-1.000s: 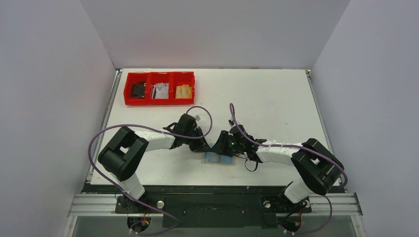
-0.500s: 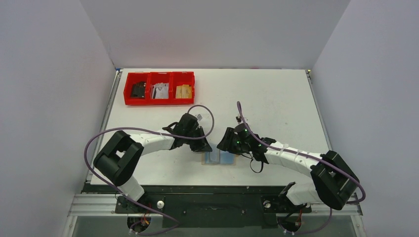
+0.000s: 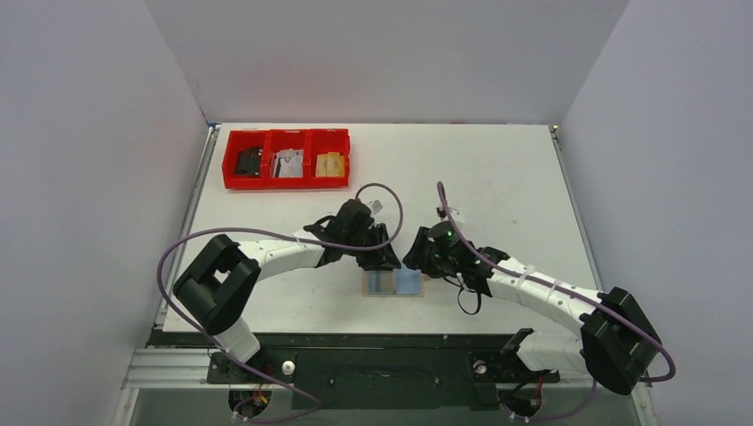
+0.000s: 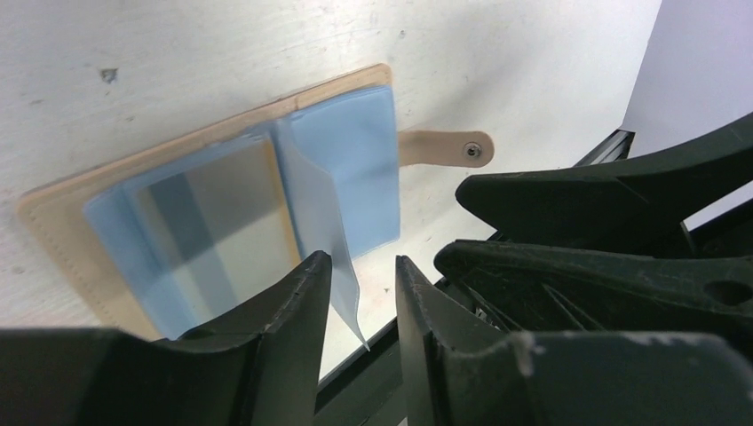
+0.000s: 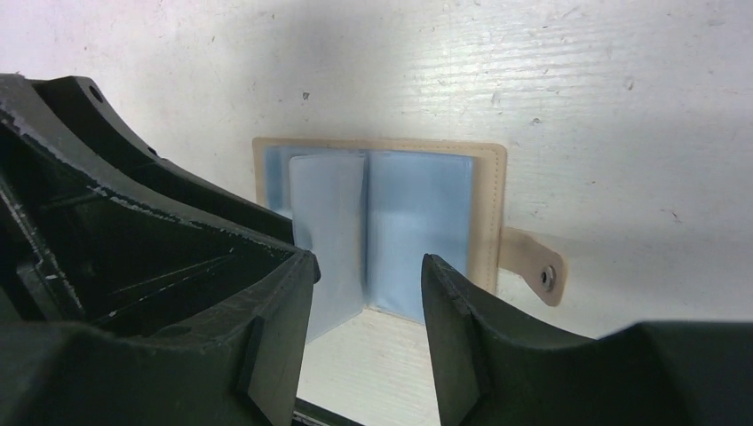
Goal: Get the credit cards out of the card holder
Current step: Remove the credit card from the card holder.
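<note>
White table (image 3: pixel 497 169) fills the middle of the top view, a flat matte slab with dark edging down its left and right sides. Plain pale-grey back wall (image 3: pixel 382 53) across the top, left wall (image 3: pixel 80 177) and right wall (image 3: pixel 675 160) closing in tight. Light is soft and even, shadows faint. Aluminium rail (image 3: pixel 169 368) runs along the bottom. Up close, the tabletop shows scuffs and small specks.

No words, numbers or signs can be read. The card holder (image 5: pixel 490 213) is tan with light-blue pockets, the credit cards (image 4: pixel 213 213) look plain, and things in the red tray (image 3: pixel 284 183) are too small to read.
</note>
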Robot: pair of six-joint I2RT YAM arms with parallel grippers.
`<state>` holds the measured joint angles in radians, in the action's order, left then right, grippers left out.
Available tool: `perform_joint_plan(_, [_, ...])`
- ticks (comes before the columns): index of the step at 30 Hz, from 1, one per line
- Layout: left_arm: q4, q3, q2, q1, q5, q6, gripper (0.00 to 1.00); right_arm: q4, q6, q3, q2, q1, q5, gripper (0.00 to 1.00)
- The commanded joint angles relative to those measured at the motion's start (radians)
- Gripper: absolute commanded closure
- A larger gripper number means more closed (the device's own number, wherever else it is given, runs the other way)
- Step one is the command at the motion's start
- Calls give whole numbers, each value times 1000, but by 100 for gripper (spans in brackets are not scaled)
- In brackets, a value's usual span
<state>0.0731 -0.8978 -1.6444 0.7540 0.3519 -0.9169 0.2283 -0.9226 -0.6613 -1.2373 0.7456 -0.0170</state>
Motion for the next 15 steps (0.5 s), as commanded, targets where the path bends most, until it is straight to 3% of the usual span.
perform_joint_plan(1, [-12,-70,-35,18,2,13,68,40,16,-31,62,-13,-70,55])
perform_joint_plan(15, [-48,-173,-202,80,15,4,59,160,15,-20,182,-33,-162,55])
